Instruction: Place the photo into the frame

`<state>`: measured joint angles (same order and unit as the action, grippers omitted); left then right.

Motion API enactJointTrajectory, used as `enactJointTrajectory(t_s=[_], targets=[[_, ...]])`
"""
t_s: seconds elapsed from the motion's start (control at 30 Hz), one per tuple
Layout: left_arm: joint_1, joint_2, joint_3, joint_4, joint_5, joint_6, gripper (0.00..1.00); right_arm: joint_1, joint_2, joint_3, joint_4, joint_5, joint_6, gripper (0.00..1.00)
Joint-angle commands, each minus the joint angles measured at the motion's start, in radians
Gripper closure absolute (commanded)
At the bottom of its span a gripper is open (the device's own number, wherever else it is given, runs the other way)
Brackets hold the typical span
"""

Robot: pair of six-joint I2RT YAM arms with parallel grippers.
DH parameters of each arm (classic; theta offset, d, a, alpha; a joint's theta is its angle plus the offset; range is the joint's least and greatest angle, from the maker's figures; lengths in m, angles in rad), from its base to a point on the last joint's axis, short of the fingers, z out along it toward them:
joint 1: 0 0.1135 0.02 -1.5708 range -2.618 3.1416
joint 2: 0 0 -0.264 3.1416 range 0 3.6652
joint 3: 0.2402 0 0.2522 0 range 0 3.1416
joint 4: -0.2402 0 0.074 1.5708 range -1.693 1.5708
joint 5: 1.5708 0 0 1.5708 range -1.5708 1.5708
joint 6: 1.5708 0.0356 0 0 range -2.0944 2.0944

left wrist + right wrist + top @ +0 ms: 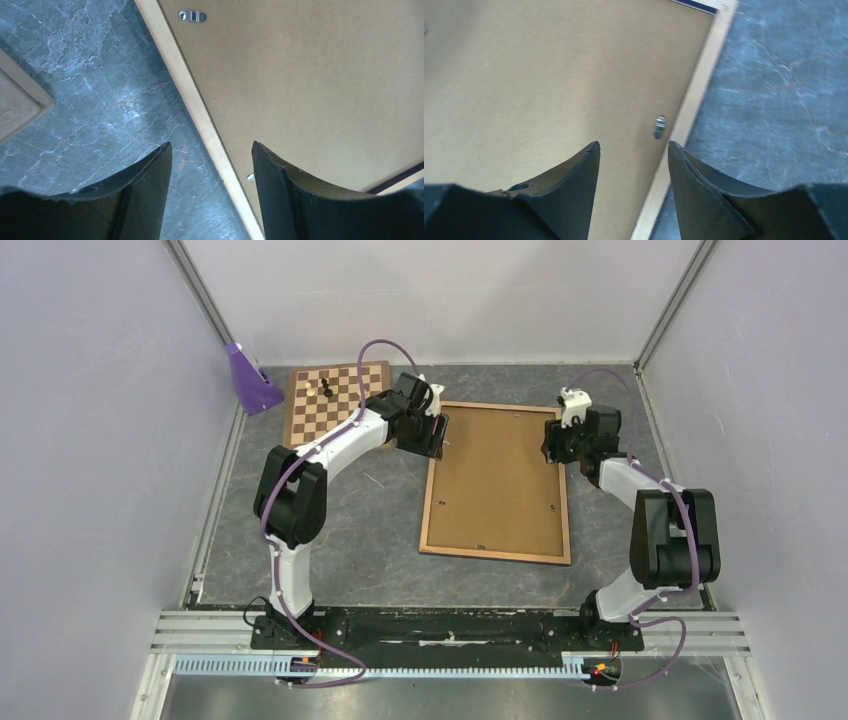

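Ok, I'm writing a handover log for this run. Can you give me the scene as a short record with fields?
frame: lying flat, wood back up
backing board: seated inside the frame
photo: not in view
left gripper: open, straddling the frame's left rail
right gripper: open, straddling the frame's right rail
chessboard: far left, apart from the frame, pieces on it

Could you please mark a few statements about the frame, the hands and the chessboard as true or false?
1. The frame lies back side up. True.
2. Both hands are shut. False: the left hand and the right hand are both open and hold nothing.
3. The chessboard lies to the right of the frame. False: it lies to the frame's left, farther back.
4. A dark chess piece stands on the chessboard. True.
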<state>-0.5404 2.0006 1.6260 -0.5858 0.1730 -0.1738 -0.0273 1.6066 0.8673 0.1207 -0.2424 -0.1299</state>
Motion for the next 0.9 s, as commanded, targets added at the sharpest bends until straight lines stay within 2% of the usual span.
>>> enactJointTrajectory(t_s=[0.0, 0.1, 0.33, 0.6, 0.87], targets=[[-0.004, 0.003, 0.027, -0.057, -0.026, 0.124, 0.34, 0.076, -0.065, 0.034, -0.039, -0.116, -0.155, 0.45], [-0.005, -0.016, -0.017, -0.063, -0.015, 0.162, 0.35, 0.135, -0.079, 0.024, -0.051, -0.172, -0.216, 0.45], [0.004, -0.059, -0.113, -0.038, -0.020, 0.234, 0.35, 0.328, -0.052, 0.019, -0.052, -0.158, -0.288, 0.45], [0.038, -0.052, -0.148, 0.047, 0.070, 0.158, 0.35, 0.475, -0.009, -0.055, 0.131, -0.103, -0.245, 0.50], [0.080, -0.053, -0.201, 0.147, 0.100, 0.068, 0.36, 0.549, 0.051, -0.084, 0.267, -0.033, -0.130, 0.52]])
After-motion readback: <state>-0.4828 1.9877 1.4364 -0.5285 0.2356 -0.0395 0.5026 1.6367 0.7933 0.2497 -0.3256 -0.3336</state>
